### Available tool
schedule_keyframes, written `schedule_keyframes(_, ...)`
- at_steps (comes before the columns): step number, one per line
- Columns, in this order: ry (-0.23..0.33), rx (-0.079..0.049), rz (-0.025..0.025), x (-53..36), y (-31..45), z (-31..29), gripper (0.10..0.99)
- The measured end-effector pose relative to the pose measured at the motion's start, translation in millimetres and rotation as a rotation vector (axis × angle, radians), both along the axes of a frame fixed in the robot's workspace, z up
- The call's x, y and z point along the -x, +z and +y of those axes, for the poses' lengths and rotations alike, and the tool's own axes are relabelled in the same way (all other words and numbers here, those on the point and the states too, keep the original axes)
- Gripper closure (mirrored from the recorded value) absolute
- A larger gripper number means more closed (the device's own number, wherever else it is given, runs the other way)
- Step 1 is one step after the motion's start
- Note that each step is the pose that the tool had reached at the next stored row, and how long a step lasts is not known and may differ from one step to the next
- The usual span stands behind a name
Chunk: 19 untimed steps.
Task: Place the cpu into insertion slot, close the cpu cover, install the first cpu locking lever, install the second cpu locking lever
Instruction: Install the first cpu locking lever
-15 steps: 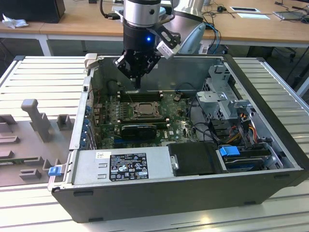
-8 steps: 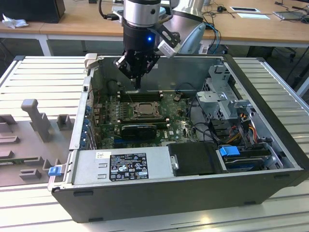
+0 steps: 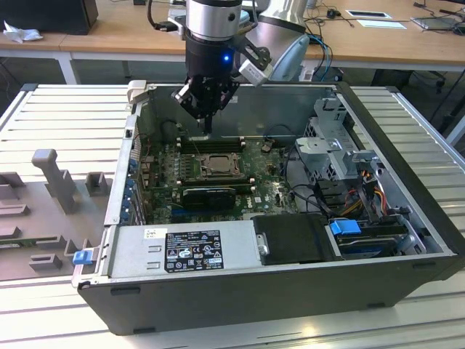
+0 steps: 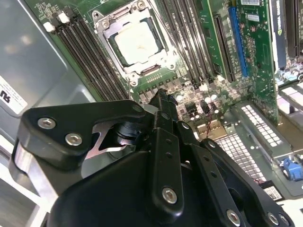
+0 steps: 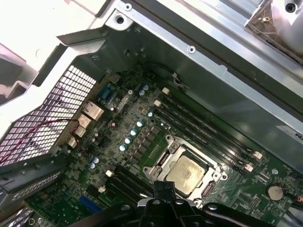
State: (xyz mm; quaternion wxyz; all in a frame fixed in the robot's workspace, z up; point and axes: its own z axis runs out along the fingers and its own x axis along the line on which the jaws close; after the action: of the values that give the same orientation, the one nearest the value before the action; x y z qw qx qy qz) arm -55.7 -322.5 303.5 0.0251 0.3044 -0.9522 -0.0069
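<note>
Pale wooden desks [image 3: 102,33] behind a ribbed grey metal worktable [image 3: 65,116] (white papers [image 3: 383,24] on one desk)

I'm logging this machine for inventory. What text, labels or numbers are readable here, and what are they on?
Black label on the power supply: print too small to read.
White sticker on the case wall: cut off, unreadable.
Motherboard markings: too small.
cpu top: no legible print.
</note>
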Motion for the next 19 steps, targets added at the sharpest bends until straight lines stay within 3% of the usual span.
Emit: schedule_keyframes(19,0.163,0.0,0.0,0.0,0.0,0.0,0.98)
